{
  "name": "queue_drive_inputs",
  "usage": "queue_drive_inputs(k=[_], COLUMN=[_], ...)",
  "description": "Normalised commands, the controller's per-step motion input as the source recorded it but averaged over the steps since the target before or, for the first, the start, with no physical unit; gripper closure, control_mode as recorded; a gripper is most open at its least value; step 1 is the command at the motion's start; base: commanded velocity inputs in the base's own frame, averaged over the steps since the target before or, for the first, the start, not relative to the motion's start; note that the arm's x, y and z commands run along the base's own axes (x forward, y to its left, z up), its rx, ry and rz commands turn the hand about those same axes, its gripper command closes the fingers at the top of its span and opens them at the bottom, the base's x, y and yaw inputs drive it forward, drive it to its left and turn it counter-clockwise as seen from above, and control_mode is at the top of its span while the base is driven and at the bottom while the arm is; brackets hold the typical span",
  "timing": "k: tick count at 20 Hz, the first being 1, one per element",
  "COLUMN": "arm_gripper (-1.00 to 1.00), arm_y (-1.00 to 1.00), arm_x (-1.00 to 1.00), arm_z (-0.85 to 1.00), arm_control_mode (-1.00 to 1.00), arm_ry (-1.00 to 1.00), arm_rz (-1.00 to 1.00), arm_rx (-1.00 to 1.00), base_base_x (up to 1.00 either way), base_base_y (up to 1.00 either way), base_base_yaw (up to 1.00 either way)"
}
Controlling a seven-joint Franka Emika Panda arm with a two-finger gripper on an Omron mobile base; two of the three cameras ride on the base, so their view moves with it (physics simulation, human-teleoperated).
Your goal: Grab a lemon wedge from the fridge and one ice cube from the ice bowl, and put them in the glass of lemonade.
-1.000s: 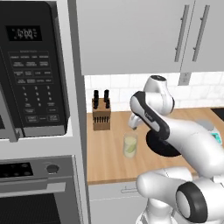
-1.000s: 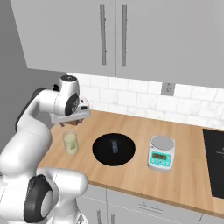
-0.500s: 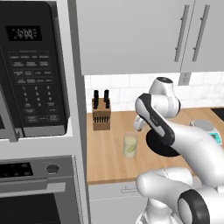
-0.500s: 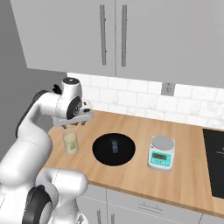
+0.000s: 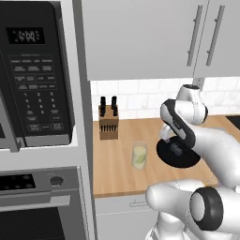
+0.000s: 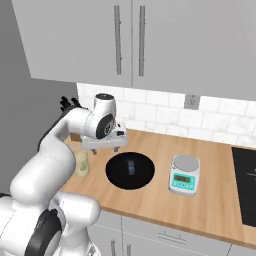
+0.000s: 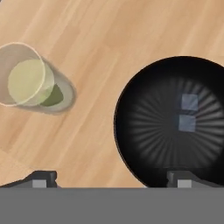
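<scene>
Wooden counter (image 7: 87,52) holds upright glass of lemonade (image 7: 27,78) beside ice bowl (image 7: 131,131).

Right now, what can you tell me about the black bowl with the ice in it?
The ice bowl is a wide, shallow, round black dish, matte with faint ribs fanning from its middle. It sits flat on the wooden counter, between the glass of lemonade and the scale, apart from both. Two small pale ice cubes lie side by side inside. The gripper hangs above its edge, not touching.
</scene>
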Motion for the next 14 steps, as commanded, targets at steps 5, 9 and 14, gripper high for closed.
queue_drive_inputs(k=[5, 9, 14], arm_gripper=[-1.0, -1.0, -1.0], arm_y=[-0.64, -0.13, -0.02], arm_x=[0.19, 0.3, 0.35], arm_z=[-0.48, -0.35, -0.59], arm_control_mode=[-1.0, -1.0, -1.0], arm_ry=[0.14, 0.03, 0.0], arm_rz=[-0.13, -0.01, 0.01], arm_rx=[0.0, 0.01, 0.0], base_base_x=[0.0, 0.0, 0.0], base_base_y=[0.0, 0.0, 0.0], base_base_yaw=[0.0, 0.0, 0.0])
